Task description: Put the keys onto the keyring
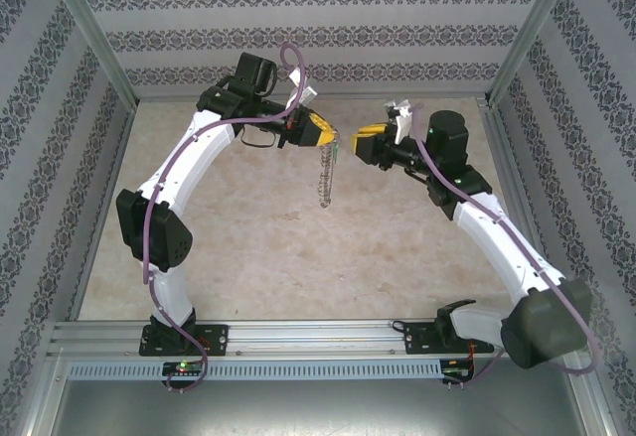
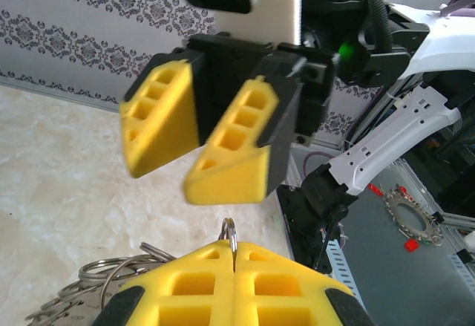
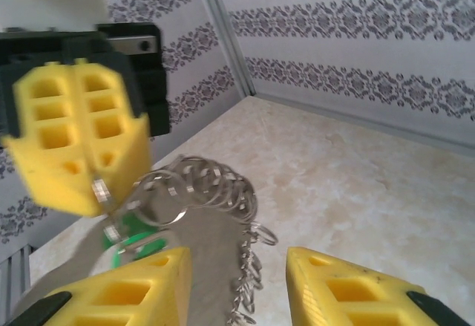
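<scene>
From above, the left gripper [image 1: 331, 133] pinches the top of the keyring [image 1: 324, 176], a floppy silvery chain hanging straight down; the right gripper [image 1: 359, 141] faces it, its detail too small to make out.

Left wrist: honeycombed yellow fingers [image 2: 193, 285] are pressed together on one thin wire loop, with the coils cut off lower left.

Right wrist: its jaws are parted and empty. The green key [image 3: 137, 226], blurred, sits half hidden below the rings.

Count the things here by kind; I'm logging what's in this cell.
Claws: 2, left claw and right claw
Keyring: 1
Green key: 1
Total: 4
</scene>
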You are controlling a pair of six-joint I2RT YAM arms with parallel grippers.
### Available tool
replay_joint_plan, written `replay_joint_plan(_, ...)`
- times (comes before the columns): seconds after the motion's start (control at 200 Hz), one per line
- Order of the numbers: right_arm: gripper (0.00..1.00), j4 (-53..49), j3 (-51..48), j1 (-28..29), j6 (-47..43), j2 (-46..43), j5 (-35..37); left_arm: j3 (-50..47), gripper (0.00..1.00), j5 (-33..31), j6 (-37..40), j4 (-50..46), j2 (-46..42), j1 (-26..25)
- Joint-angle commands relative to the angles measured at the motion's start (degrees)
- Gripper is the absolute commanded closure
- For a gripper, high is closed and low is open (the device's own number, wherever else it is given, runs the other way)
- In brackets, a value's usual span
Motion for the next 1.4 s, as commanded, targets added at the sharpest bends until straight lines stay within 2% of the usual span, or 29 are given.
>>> replay_joint_plan(0.0, 0.61, 3.70, 2.97, 1.55, 2.74, 1.72, 1.22, -0.24, 1.00, 1.87, 0.54, 1.97, -2.47, -0.49)
replay_joint_plan(0.215, 0.64, 0.81, 3.56, 6.49, -0.33, 1.38, -1.05, -0.64, 1.00, 1.66, -0.21, 2.67, -2.53, -0.52)
replay_joint_plan(0.435, 0.66, -10.63, 3.73, 12.02, -8.74, 1.00, -2.51, -0.64, 1.00, 1.15, -0.89, 3.72, -2.57, -0.55)
replay_joint_plan(0.535, 0.66, -10.08, 1.61, 10.47, -7.85, 0.03, -0.27, -0.69, 1.00, 1.17, -0.97, 3.68, -2.56, -0.47)
replay_joint_plan(0.834, 0.66, -6.22, -0.14, 1.93, -4.39, -5.19, -2.34, -0.93, 1.00, 1.20, -0.91, 3.69, -2.94, -0.54)
replay_joint_plan(1.034, 0.65, -1.66, -0.11, -0.20, -0.65, -6.30, -0.34, -1.01, 1.00, 1.25, -0.97, 3.82, -3.15, -0.51)
replay_joint_plan(1.189, 0.59, 1.38, 1.65, -0.19, 1.22, -3.58, -3.62, -1.12, 1.00, 1.36, -0.96, 3.69, -3.26, -0.60)
replay_joint_plan(1.394, 0.58, 5.39, 4.10, -0.18, 3.03, 0.12, -11.54, -1.13, 1.00, 1.58, -0.72, 3.51, -3.38, -0.55)
